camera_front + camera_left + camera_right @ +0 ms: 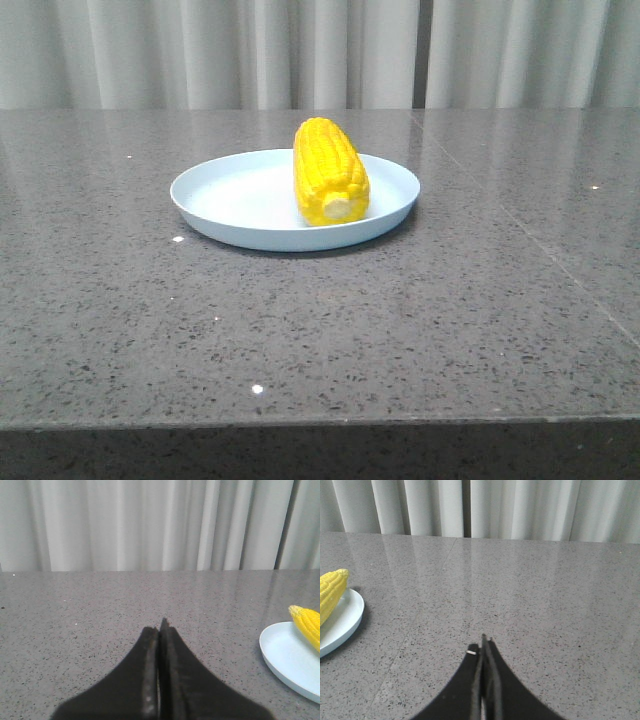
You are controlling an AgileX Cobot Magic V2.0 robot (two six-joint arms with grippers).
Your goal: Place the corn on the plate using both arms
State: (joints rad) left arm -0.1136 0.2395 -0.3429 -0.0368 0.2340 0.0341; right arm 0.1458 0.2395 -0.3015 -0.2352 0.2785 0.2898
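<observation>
While its pale stub end faces the camera, the bright yellow corn (330,172) lies lengthwise on the pale blue plate (228,196), right of the plate's centre, kernels in neat rows. Nothing else sits in the plate, which rests on the grey speckled table (320,330) with bare stone all around and the near edge well apart. Left gripper (159,625) and right gripper (483,642) hover with fingers pressed together, holding nothing, apart from the plate.

The bright yellow corn cob (329,170) has rows of kernels and a pale cream stub end. The round shallow plate (230,195) under it is plain pale blue. The stone table (320,330) around the plate is grey with dark and white speckles. The pleated curtain (200,50) behind the plate is off-white.
</observation>
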